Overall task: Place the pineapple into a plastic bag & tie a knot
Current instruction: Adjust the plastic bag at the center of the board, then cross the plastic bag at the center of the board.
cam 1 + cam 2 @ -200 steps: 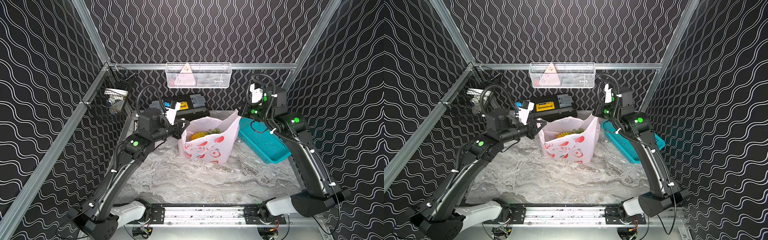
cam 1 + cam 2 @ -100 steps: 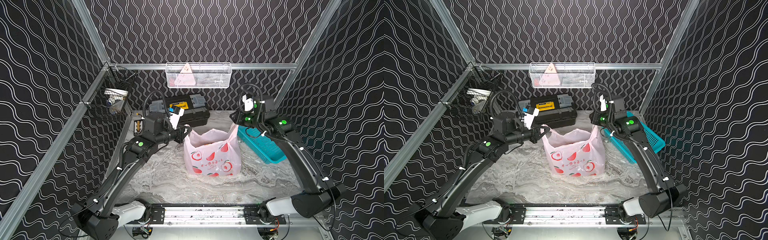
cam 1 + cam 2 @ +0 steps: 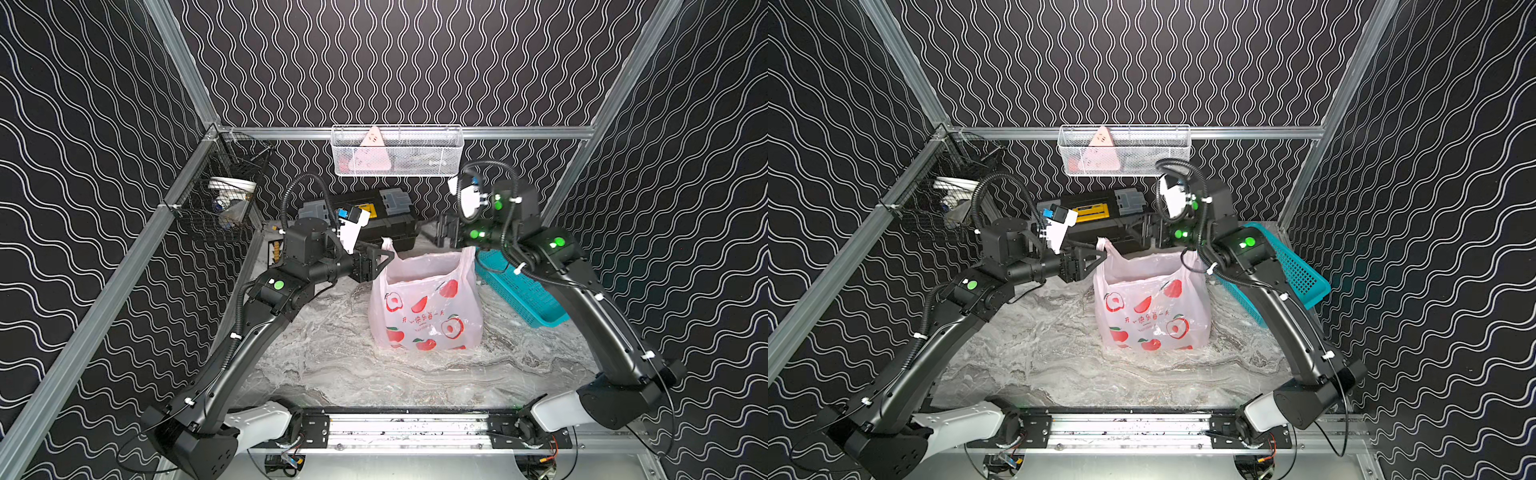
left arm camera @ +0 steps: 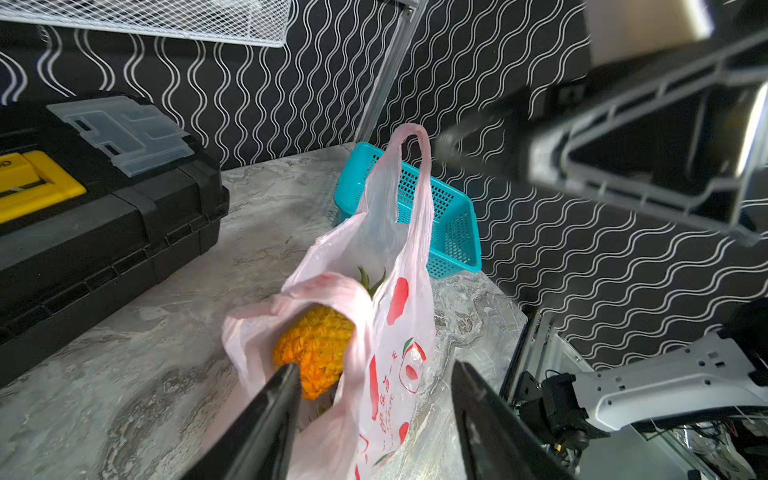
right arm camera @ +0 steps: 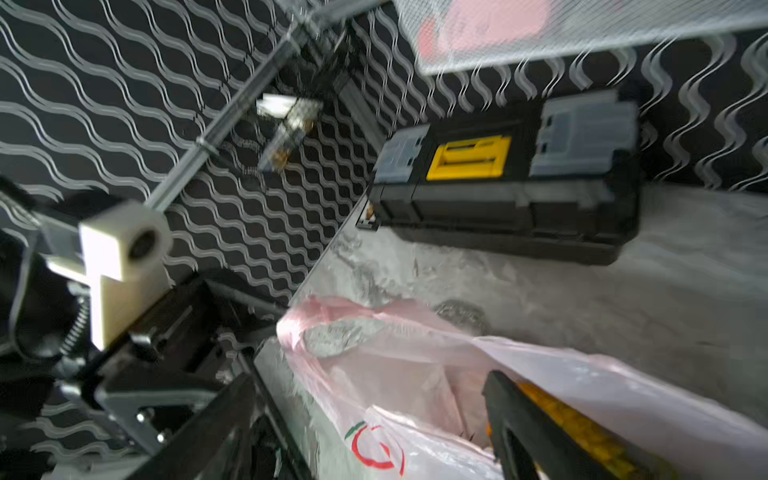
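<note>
Judging by its thin, crinkled film, the plastic bag (image 3: 426,307) will handle as light, soft and slippery, and a pinch on a panel would likely slide or tear. The knitted-looking pineapple (image 4: 318,347) inside probably adds little weight. I would take hold of the two loop handles, one per gripper. The bag is translucent pale pink with red apples and red writing. It stands mouth-up in the middle of the bench (image 3: 332,374), with a teal basket (image 3: 523,295) at its 3 o'clock. One handle (image 3: 388,247) rises at its 10 o'clock beside my left gripper (image 3: 386,262), whose jaws are parted and clamp nothing. My right gripper (image 3: 441,236), at 1 o'clock above the other handle (image 4: 411,129), gapes wide and holds nothing. No knot is tied.
</note>
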